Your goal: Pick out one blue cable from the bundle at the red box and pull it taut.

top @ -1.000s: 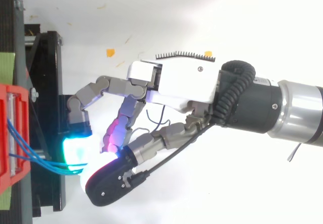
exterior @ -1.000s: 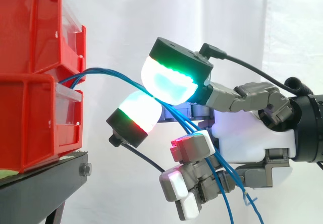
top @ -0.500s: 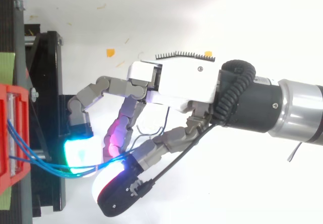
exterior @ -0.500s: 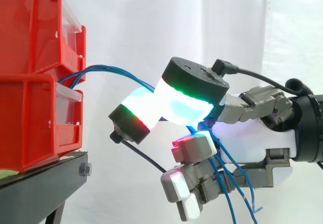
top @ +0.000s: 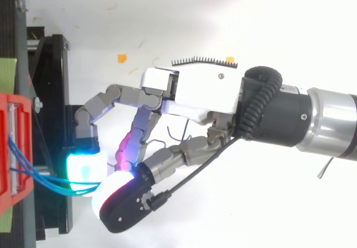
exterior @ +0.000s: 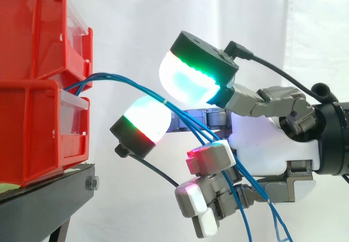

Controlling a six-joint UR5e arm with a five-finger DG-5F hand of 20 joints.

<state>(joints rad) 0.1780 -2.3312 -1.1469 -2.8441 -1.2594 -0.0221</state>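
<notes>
Operator: What's there, by count?

Spotter: You have two red bins, the upper bin (exterior: 32, 29) stacked on the lower bin (exterior: 30, 127). Both sit on one black stand (exterior: 49, 195) before the white curtain (exterior: 136, 24). There is one hand (exterior: 267, 144). As for the blue cables (exterior: 128, 79), you can count at least three strands near the bins in the top view. Where they cross inside the hand I cannot give you a firmer number.

Operator: Materials and shapes?

Spotter: Your bins are boxy, glossy hard plastic, each with a clear front lip (exterior: 76, 101). The cables are thin, round and smooth. The hand has a white shell for a palm and grey links, and its glowing pads are domes on black caps.

Operator: Which way do the cables run?

Spotter: They come out between your two bins and arch up a little. From there they slope down to the right through the hand, and their ends hang toward the bottom edge. They lie in curves, not in a straight line.

Operator: And the grip?

Spotter: The upper pad (exterior: 188, 81) and lower pad (exterior: 146, 119) stand apart. The strands pass between them, one lying on the lower pad's top. The lower fingers (exterior: 210, 159) are curled, and the strands thread between them.
</notes>
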